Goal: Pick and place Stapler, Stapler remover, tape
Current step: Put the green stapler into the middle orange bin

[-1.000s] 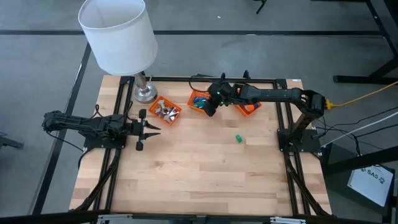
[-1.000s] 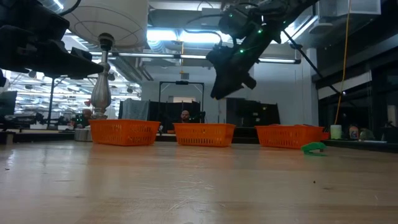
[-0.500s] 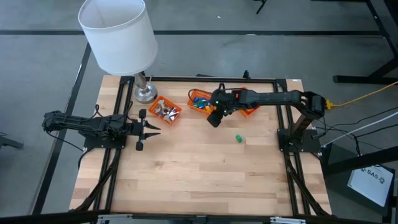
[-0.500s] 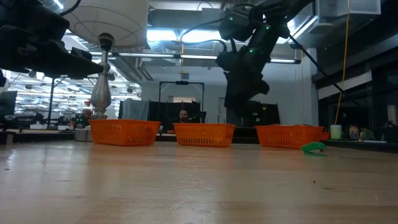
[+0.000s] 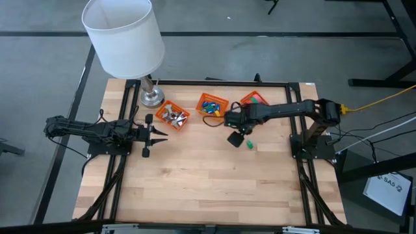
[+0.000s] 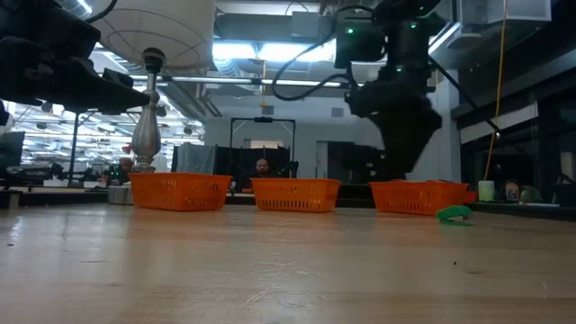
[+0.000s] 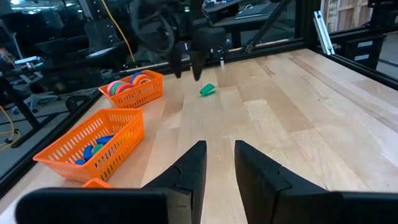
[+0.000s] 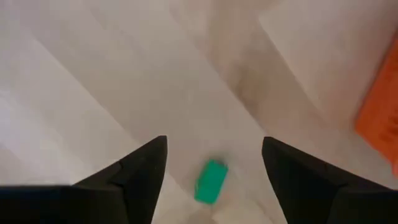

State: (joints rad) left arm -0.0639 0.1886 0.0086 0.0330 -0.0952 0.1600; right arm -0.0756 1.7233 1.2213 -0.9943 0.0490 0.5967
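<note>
From above, the right pincer hovers just beside the green stapler on the worktop. Low down, the stapler lies alone. Right wrist: jaws wide, stapler between them. Risk: it's small and off-centre, so one finger could knock it away. Left pincer waits, narrow, empty.

Even brightness, blurred right wrist view
</note>
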